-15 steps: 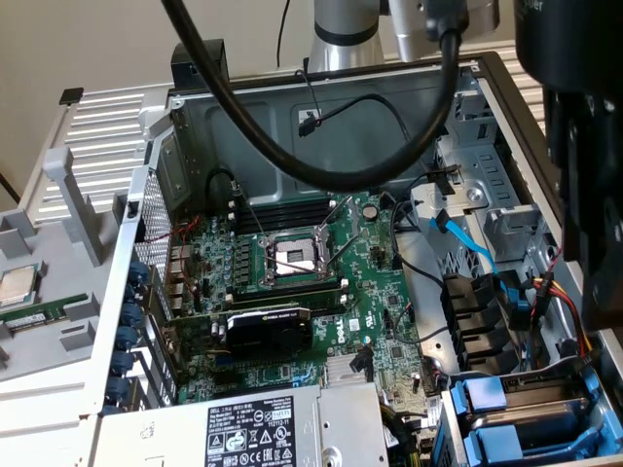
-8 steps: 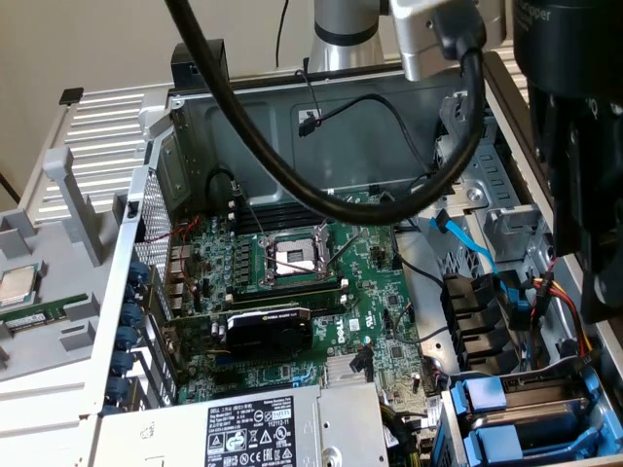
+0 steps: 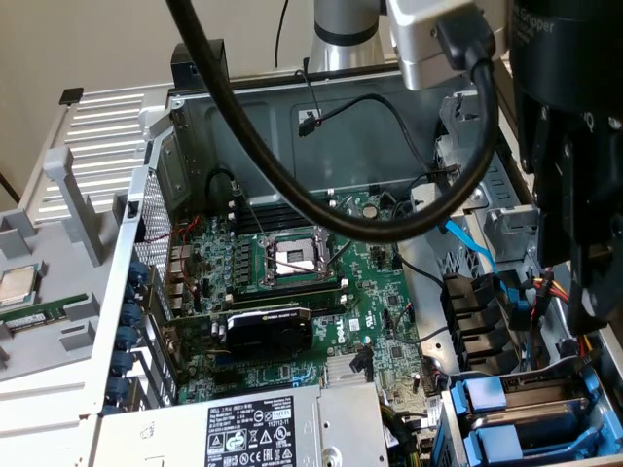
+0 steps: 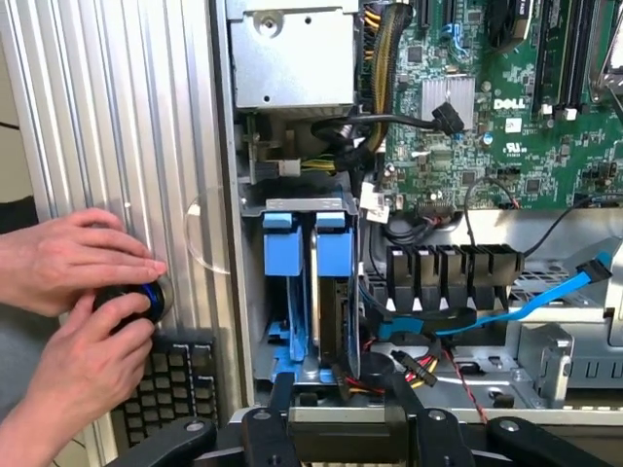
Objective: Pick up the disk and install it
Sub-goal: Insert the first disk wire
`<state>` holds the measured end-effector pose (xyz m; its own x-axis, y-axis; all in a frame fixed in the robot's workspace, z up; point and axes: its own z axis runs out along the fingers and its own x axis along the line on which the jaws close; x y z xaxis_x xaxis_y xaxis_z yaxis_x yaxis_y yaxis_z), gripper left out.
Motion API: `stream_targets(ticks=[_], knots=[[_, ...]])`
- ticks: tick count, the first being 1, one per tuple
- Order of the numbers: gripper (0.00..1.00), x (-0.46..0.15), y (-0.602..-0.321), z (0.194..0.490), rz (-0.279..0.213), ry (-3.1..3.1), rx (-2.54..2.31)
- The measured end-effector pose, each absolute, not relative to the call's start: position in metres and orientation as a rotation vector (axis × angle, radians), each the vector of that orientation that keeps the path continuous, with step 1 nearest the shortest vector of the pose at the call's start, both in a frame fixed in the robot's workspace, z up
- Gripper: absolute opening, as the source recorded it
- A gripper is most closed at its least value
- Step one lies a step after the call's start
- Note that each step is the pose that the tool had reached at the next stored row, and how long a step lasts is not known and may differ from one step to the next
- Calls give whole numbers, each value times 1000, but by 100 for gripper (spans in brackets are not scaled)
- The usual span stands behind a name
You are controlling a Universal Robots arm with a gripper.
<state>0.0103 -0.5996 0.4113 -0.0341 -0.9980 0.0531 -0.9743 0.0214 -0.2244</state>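
Two blue-fronted carriers stand side by side in the drive cage (image 4: pixel 255 209) at the case's corner. The one nearer the motherboard shows a silver-grey metal side, and I take it for the disk (image 4: pixel 331 248), also seen as the disk (image 3: pixel 531 391) in the exterior view. The other carrier (image 4: pixel 279 248) sits beside it. My gripper (image 4: pixel 341 384) hovers just outside the cage, open, with nothing between its black fingers (image 4: pixel 282 399). In the exterior view the gripper (image 3: pixel 587 311) hangs at the right, above the cage.
A person's hands (image 4: pixel 78 292) rest on a round black device with a blue ring (image 4: pixel 148 297) beside the case. The motherboard (image 3: pixel 292 292), a thick black cable (image 3: pixel 292 185), a blue ribbon cable (image 4: pixel 545 297) and the power supply (image 4: pixel 292 58) crowd the case. A CPU chip (image 3: pixel 19 287) lies on the grey panel.
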Motion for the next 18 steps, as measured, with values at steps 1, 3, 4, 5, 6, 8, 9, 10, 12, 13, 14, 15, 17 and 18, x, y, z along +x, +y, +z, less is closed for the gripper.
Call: stream_targets(ticks=[1,3,4,5,6,8,9,10,12,13,14,15,17,18], knots=[[49,10,-600,411,-295,2154,-2105],[49,10,-600,411,-286,2143,-2124],[49,10,-600,411,-283,2138,-2131],[49,11,-600,411,-279,2133,-2139],[49,11,-601,411,-276,2130,-2145],[49,11,-604,411,-270,2128,-2153],[49,11,-605,411,-267,2128,-2156],[49,12,-607,411,-265,2128,-2158],[49,12,-611,411,-261,2129,-2162],[49,13,-614,411,-259,2129,-2163],[49,14,-616,411,-258,2129,-2164],[49,15,-618,411,-257,2130,-2165],[49,18,-620,411,-255,2130,-2165],[49,20,-621,411,-253,2129,-2166]])
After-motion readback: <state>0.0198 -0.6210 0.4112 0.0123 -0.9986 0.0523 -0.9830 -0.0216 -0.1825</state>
